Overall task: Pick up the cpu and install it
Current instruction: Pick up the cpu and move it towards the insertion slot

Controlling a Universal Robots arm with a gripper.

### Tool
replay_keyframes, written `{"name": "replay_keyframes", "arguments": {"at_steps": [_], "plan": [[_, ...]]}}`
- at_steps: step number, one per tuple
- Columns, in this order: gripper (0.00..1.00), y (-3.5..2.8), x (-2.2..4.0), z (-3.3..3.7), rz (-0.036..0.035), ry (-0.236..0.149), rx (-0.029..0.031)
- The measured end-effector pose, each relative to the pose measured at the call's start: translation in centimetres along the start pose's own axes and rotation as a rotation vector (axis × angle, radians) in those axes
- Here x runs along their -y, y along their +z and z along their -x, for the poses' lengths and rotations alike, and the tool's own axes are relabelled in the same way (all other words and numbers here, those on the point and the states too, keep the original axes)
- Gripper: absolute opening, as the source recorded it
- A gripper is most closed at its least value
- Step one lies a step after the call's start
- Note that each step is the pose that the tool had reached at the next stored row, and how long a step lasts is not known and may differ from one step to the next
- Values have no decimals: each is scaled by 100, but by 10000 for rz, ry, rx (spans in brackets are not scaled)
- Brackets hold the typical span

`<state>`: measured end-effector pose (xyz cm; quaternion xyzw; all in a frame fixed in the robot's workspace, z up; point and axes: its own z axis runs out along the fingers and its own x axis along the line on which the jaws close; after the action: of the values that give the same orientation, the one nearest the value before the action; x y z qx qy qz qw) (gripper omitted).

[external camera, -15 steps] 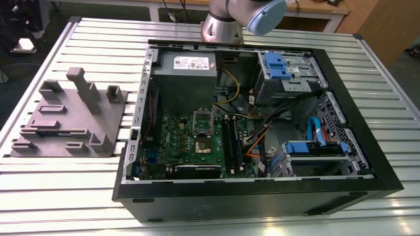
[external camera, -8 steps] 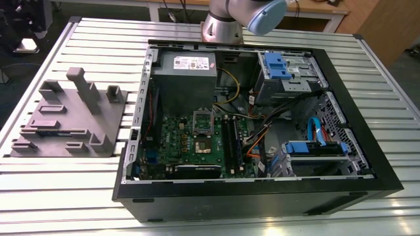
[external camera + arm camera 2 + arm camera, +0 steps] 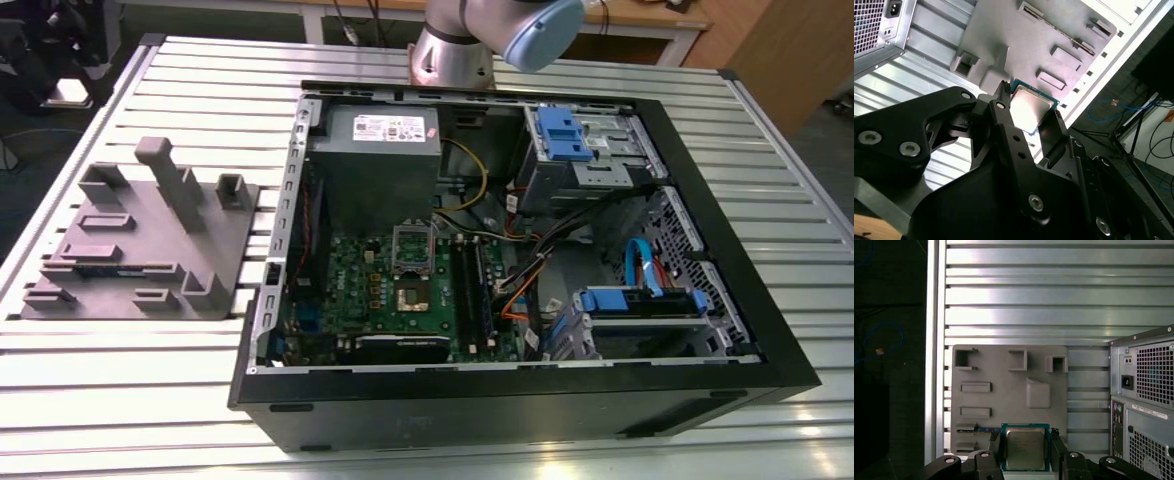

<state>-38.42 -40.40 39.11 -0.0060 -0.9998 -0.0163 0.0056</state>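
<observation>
Silvery cpu [image 3: 1025, 449] pinched btw jaws in both wrist views (exterior view: PC case [image 3: 534, 402]).

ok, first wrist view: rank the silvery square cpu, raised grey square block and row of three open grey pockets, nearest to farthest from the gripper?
1. Silvery square cpu, held in the gripper.
2. Raised grey square block, midway across the grey fixture plate.
3. Row of three open grey pockets, along the plate's far edge.
</observation>
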Motion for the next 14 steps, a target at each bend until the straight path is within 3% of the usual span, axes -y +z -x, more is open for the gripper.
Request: {"name": "replay_keyframes", "arguments": {"at_steps": [14], "plan": [[47,-1,-2,149,1,-2,1]]}}
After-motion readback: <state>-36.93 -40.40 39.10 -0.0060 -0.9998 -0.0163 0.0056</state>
